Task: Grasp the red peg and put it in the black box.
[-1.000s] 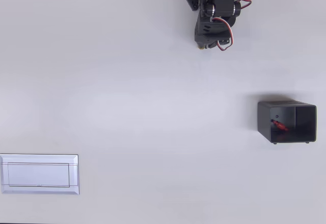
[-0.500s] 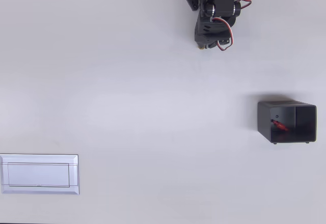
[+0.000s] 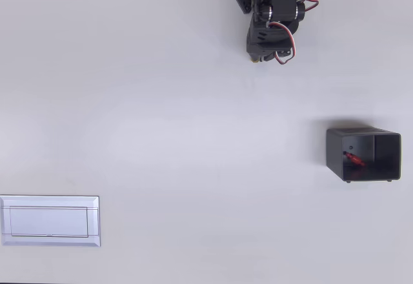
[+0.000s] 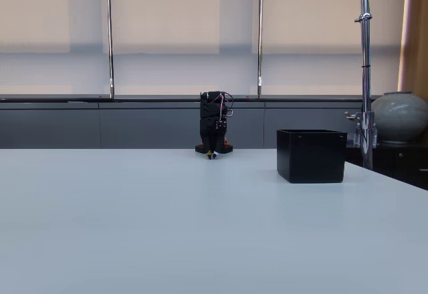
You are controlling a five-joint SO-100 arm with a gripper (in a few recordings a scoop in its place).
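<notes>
Your red peg (image 3: 353, 160) lies inside the black box (image 3: 363, 154), on the floor of its dark hollow, closer to the box's left wall than to its right in the overhead view and slanted a little. Seen from the fixed view, the black box (image 4: 311, 155) stands upright on the pale worktop (image 4: 167, 227) with its open top facing up, and its walls hide the peg from that side.

Take the box as your landmark. In the overhead view the arm (image 3: 274, 13) sits folded well above and to the left of the box, at the top edge of the worktop (image 3: 168, 116), with red and white wires looping off its side. The claw (image 3: 259, 57) points down toward the worktop at the arm's lower end, well apart from the box; you cannot tell from either view whether its jaws are parted or closed. In the fixed view the arm (image 4: 214, 132) stands left of the box and farther back.

A flat white framed plate (image 3: 50, 221) lies far to the left of the box and slightly lower in the overhead view, at the worktop's left edge.
</notes>
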